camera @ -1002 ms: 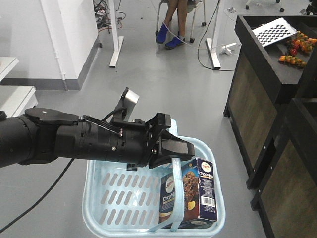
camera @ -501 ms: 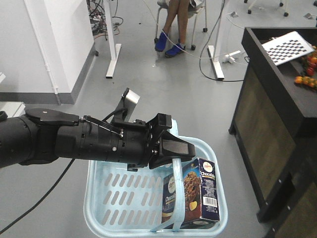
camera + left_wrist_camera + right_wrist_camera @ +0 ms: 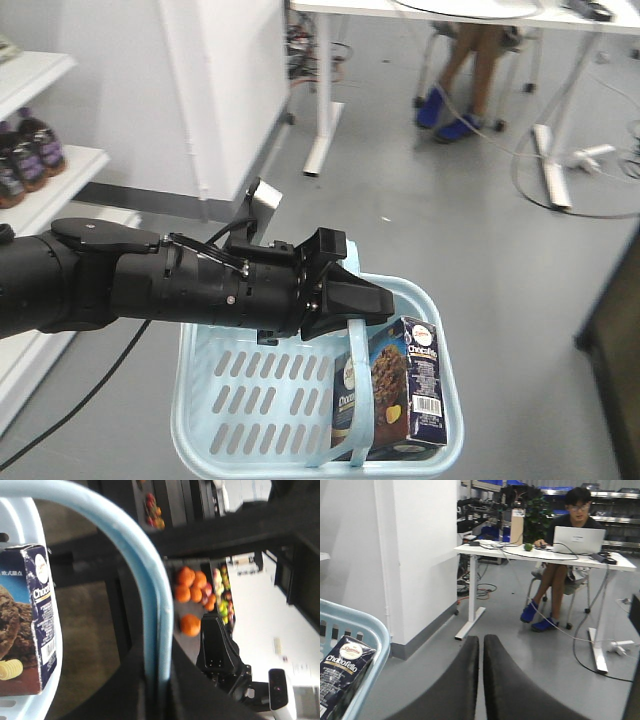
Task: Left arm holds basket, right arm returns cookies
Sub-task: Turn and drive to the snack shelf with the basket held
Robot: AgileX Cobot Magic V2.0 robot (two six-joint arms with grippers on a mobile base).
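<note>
Inside basket (image 3: 182, 400): cookies (image 3: 400, 390) part-hidden behind handle (image 3: 357, 400) | left hand (image 3: 365, 305) clamps handle

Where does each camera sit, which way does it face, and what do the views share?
Front view: high on the robot, facing forward and down past the left arm at the basket hung from the left tool.
Left wrist view: on the left wrist, facing along the tool to the basket handle it clamps.
Right wrist view: on the right wrist, facing level across the room toward a seated person; closed right tool below.
Shared: all three show the cookie box in the basket.
</note>
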